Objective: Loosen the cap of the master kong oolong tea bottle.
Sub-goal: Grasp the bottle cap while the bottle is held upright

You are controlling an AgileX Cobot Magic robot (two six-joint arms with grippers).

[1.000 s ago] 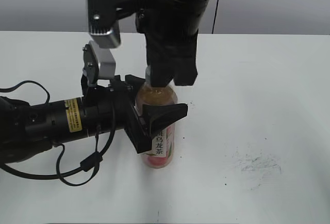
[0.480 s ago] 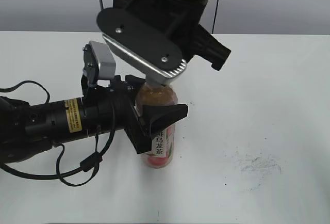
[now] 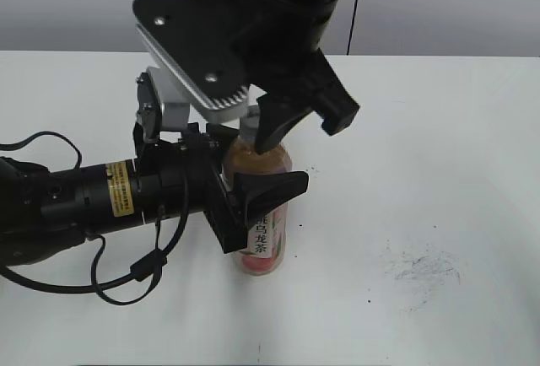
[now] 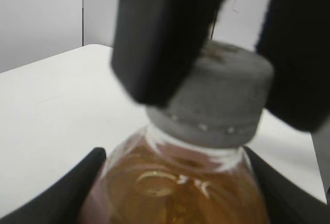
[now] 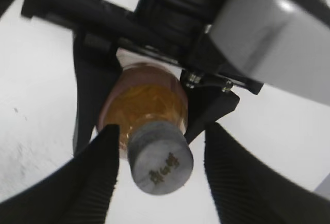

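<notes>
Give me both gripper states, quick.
Left gripper: clamped on the bottle, holding it upright.
Right gripper: open, fingers either side of the cap with gaps.

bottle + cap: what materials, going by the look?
Master kong oolong tea bottle: looks like clear, glossy thin plastic; the amber tea shows through and highlights glint on the shoulder. Its label seems to be a printed film wrap, white and pink with black characters.
Cap: probably moulded plastic, matte grey-white, opaque, with a dark mark on top and small bumps around the lower rim.
</notes>
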